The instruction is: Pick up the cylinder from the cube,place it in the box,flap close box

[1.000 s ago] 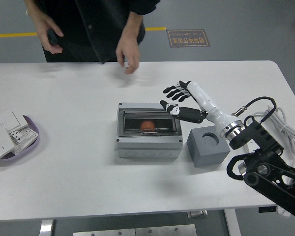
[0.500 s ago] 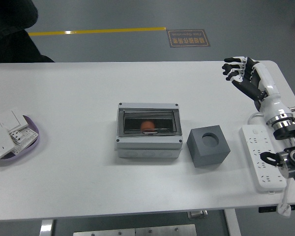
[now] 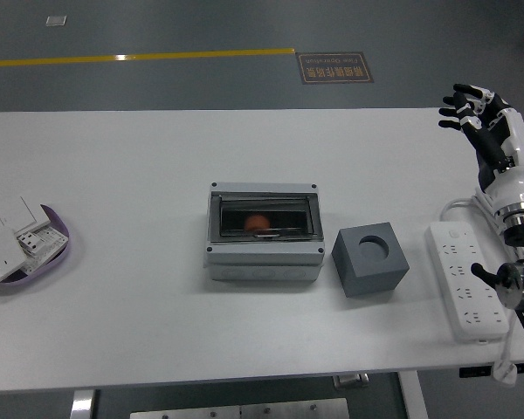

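The right robot hand (image 3: 473, 109) has pulled back to the counter's (image 3: 140, 332) far right edge, fingers spread and empty, leaving the orange cylinder (image 3: 258, 222) inside the closed box (image 3: 264, 259), so the task looks finished.

A brown floor sign (image 3: 334, 66) beyond the desk (image 3: 140, 166) carries two lines of print, too small to read.

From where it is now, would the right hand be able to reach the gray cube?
Probably yes. The right hand is open, holds nothing and is raised at the table's far right edge; only bare table and the power strip lie between it and the gray cube.
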Robot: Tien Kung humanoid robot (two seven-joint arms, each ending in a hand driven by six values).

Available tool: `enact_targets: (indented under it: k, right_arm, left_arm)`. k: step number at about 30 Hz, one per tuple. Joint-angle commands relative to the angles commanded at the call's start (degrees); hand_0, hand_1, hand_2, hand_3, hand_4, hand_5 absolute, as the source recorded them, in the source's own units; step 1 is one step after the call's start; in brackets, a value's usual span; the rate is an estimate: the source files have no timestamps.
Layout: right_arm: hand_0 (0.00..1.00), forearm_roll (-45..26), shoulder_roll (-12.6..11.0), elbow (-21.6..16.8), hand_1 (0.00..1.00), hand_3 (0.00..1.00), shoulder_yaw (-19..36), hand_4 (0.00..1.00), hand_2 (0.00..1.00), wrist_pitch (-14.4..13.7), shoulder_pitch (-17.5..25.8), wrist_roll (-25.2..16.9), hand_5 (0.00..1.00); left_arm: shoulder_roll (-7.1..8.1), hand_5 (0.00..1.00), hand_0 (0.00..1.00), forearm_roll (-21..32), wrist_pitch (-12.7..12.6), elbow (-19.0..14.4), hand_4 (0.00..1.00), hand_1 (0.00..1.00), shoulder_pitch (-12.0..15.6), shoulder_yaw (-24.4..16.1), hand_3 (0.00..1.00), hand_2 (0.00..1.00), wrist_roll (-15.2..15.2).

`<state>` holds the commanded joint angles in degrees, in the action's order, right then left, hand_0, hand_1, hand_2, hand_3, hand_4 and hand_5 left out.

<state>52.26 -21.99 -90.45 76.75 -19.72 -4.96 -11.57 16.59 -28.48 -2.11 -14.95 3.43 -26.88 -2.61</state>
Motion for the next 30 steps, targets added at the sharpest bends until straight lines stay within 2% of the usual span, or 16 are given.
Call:
enact_targets:
  k: [1,7,12,17,21,30]
  right_arm:
    - [0.626,-1.2,0.1,0.5,0.629,0.639,-0.4,0.676,0.617,-0.2,0.3,-0.9,0.380]
    - [0.630,-4.4,1.1,2.0,0.630,0.648,-1.6,0.681,0.612,-1.0,1.2,-3.7,0.378]
    - [0.630,-4.7,1.6,2.4,0.630,0.648,-2.2,0.681,0.612,-1.2,1.0,-4.1,0.378]
    - [0.631,-4.6,1.3,2.6,0.623,0.653,-2.0,0.691,0.612,-1.3,1.2,-4.0,0.381]
    - [0.631,-4.9,0.7,2.5,0.629,0.653,-1.7,0.694,0.613,-1.3,0.8,-3.9,0.381]
    - [0.636,-5.3,0.4,2.4,0.629,0.652,-1.4,0.700,0.612,-1.0,0.7,-3.8,0.382]
  left_arm:
    - [0.30,0.216,0.592,0.0,0.0,0.0,0.688,0.627,0.2,-0.1,0.635,0.618,0.0]
    - [1.48,0.215,0.592,-0.1,0.1,-0.3,0.688,0.626,0.9,-0.5,0.636,0.618,0.0]
    - [1.77,0.215,0.592,-0.4,0.0,-0.4,0.688,0.626,1.4,-0.6,0.636,0.618,0.0]
    - [1.60,0.216,0.592,-0.3,0.0,-0.2,0.688,0.627,2.0,-0.5,0.635,0.618,0.0]
    - [0.87,0.217,0.592,-0.4,-0.1,0.0,0.689,0.627,2.3,-0.8,0.636,0.618,0.0]
    - [0.25,0.217,0.592,-0.7,0.1,0.0,0.689,0.627,1.4,-1.3,0.636,0.618,0.1]
